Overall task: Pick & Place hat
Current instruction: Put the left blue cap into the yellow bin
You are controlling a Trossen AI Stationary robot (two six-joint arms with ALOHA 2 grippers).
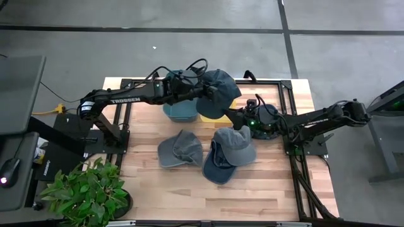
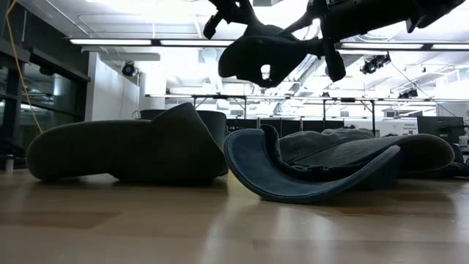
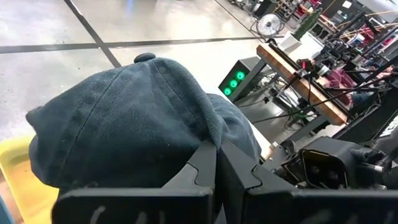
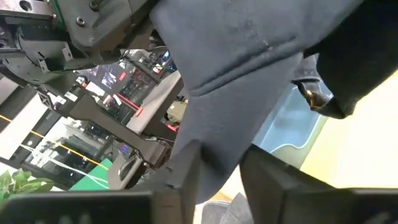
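The step in hand reads as a mid-air transfer of the hat between the two arms. The hat, a dark blue-grey cap, hangs above the far edge of the worktop, over a teal bin and a yellow container.

The left gripper is pressed together on the cap's cloth; in the left wrist view its fingers meet on a fold of the crown. The right gripper reaches in from the right edge, and in the right wrist view its fingers stand either side of a hanging flap of the cap. They do not yet pinch that flap.

The next move calls for a firm hold by the right gripper before the left lets go, then a carry to the placing spot.

Three more caps lie on the worktop: a grey cap near the middle and a blue-brimmed cap just beside it, with another grey cap on top.

The placing spot is not evident. The bins are largely hidden beneath the held cap and the left arm. In the low view the raised cap shows only as a dark silhouette.
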